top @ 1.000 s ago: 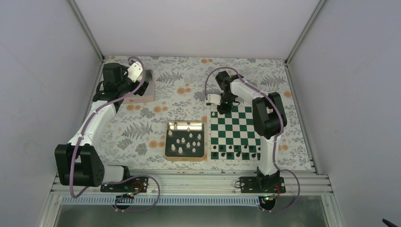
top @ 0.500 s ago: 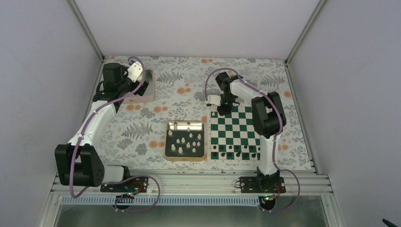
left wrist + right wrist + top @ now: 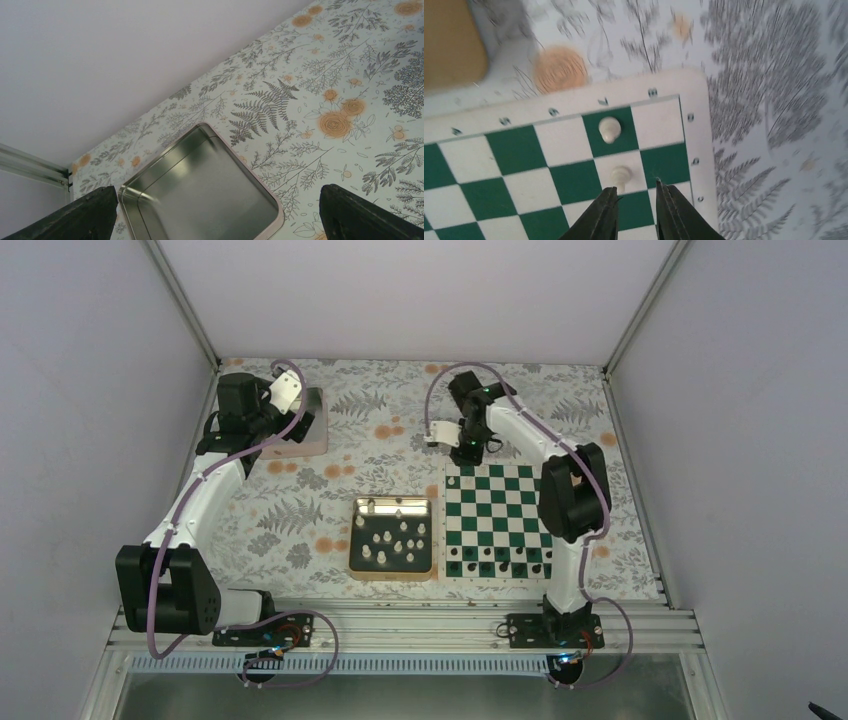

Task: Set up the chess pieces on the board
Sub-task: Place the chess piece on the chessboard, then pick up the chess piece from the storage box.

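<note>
Gold-rimmed tray [image 3: 391,575] (dark inside) on floral cloth [image 3: 380,440].

The board [image 3: 500,508] was checked in dark green and white with a thin white border. The table cover [image 3: 380,440] was pale, printed with grey ferns and orange flowers. The tray [image 3: 392,574] had a gold rim and dark inside; there were white pieces [image 3: 609,129] and black pieces [image 3: 486,567].

The left arm [image 3: 195,502] and the right arm [image 3: 520,425] have white links and black joint blocks. A thin purple cable [image 3: 287,366] follows each one. The right gripper [image 3: 635,186] has slim black fingers [image 3: 599,220].
</note>
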Robot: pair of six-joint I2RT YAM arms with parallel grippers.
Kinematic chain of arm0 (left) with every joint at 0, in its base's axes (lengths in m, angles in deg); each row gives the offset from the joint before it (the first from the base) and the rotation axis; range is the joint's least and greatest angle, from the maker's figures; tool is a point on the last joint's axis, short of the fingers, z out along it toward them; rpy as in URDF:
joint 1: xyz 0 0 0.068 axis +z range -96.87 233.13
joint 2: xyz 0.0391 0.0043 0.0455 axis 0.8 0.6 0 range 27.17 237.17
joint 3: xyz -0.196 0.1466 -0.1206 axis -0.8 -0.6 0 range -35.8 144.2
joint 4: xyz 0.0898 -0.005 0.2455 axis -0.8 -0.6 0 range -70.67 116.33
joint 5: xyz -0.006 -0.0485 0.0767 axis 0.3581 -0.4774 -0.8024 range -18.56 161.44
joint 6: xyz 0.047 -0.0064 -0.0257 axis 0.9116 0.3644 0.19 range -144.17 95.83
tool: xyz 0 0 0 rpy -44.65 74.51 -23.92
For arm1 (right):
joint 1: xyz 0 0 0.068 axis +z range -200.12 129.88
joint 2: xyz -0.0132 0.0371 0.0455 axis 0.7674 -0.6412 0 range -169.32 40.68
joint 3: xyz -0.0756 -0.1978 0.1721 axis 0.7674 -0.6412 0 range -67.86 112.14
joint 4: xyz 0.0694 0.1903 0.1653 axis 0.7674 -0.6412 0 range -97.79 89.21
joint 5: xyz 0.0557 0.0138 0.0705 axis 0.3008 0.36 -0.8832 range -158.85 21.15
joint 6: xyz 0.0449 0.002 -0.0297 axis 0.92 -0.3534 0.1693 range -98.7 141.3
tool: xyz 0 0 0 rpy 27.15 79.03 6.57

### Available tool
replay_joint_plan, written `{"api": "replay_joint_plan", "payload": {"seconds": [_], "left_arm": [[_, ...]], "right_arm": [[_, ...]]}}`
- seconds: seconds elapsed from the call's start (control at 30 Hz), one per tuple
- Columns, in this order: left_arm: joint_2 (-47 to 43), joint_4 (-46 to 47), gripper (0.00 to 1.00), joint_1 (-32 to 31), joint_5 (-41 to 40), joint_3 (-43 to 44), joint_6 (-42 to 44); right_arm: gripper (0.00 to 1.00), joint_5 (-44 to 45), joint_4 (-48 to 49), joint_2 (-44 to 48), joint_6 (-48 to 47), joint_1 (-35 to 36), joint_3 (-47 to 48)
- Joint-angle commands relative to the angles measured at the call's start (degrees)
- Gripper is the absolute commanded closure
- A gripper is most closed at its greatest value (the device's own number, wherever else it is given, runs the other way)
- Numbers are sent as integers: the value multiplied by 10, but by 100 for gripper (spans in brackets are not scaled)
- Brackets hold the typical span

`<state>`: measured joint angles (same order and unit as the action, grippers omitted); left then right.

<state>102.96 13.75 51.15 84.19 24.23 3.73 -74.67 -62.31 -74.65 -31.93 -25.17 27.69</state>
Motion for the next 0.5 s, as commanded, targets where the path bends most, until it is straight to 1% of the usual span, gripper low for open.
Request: {"api": "replay_joint_plan", "payload": {"seconds": [0.0,0.13,0.27,0.47], "left_arm": [[-4,-3,0,2,15,7,8],[-7,-4,0,2,14,5,10],[-8,-4,0,2,16,4,10],[-11,-4,0,3,17,4,9]], "right_arm": [[77,1,-32,25,16,77,34],[77,-13,-41,25,21,153,48],[77,-31,-49,13,24,212,49],[77,-36,-38,-11,29,254,19]]}}
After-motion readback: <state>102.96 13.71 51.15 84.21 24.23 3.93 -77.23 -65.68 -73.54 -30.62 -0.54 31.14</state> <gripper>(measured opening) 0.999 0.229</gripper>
